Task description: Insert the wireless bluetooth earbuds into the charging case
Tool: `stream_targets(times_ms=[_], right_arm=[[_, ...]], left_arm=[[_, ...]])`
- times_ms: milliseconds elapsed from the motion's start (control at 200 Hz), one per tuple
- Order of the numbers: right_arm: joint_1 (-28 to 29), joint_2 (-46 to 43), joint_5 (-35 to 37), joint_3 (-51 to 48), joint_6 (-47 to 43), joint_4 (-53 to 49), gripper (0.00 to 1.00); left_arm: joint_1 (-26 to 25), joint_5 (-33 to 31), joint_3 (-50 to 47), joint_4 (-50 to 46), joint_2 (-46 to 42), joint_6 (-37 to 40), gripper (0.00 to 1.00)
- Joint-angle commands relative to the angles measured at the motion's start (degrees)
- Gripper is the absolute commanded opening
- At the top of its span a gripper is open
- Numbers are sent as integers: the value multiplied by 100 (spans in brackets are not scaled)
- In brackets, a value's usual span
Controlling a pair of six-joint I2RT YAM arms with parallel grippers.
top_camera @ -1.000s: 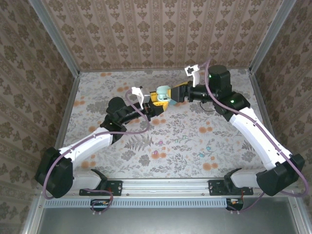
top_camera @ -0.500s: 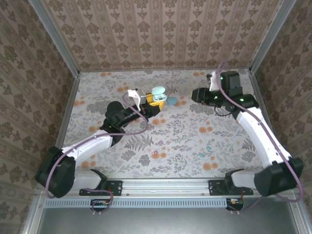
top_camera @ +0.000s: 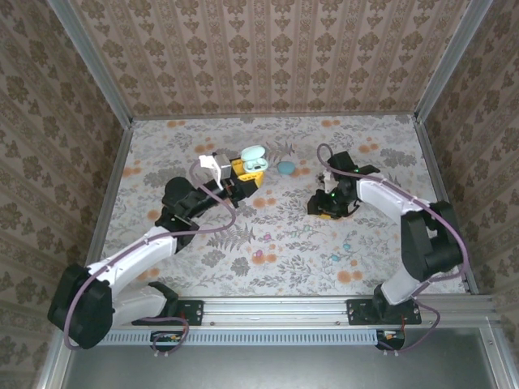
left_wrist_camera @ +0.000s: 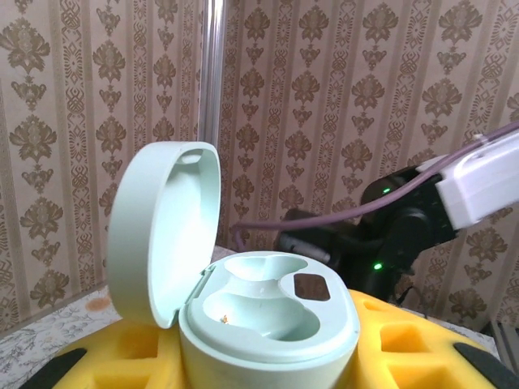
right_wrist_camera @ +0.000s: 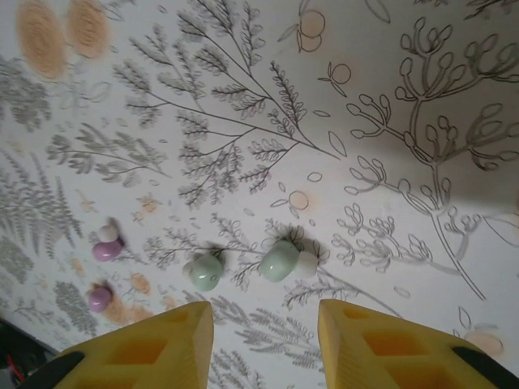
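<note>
Right of the worktop's [top_camera: 162, 146] centre, my right gripper [right_wrist_camera: 263, 314] hangs part-open and empty over the mint buds [right_wrist_camera: 280, 261], left gripper [top_camera: 243, 168] clamping the open case [left_wrist_camera: 268, 316] near the far edge; next, I judge: descend, pinch one bud.

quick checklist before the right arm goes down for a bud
1. Charging case lid open: ok.
2. Sockets free: ok, they look empty.
3. Left gripper shut on the case, case upright: ok.
4. Right gripper open, nothing between its fingers: ok.
5. Mint earbud in line with the gap: ok; second mint earbud lies beside it, apart.
6. Height over the cloth: cannot tell.
</note>
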Motion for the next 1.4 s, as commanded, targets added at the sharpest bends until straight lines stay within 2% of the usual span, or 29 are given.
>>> stream_targets(times_ms=[0,360,475,845,1105,1395], right_arm=[[146,404,-71,316,-243,75,41],[253,1063,104,526,-518,52,43],[252,1060,-166,428,-622,-17,42],[261,916,-157,70,-772,-53,41],[287,655,-546,-135,-735,6,38],[313,258,-1299,-360,-621,178,37]], left_arm=[[-17,-91,-119,-175,-310,-21,32],[-184,-281,-279,-736,-897,167,32],[-211,-303,-265,-809,-919,200,32],[-229,-233,-156,-839,-791,241,32],[-246,-271,-187,-841,-836,244,32],[-256,-303,-200,-848,-869,261,32]])
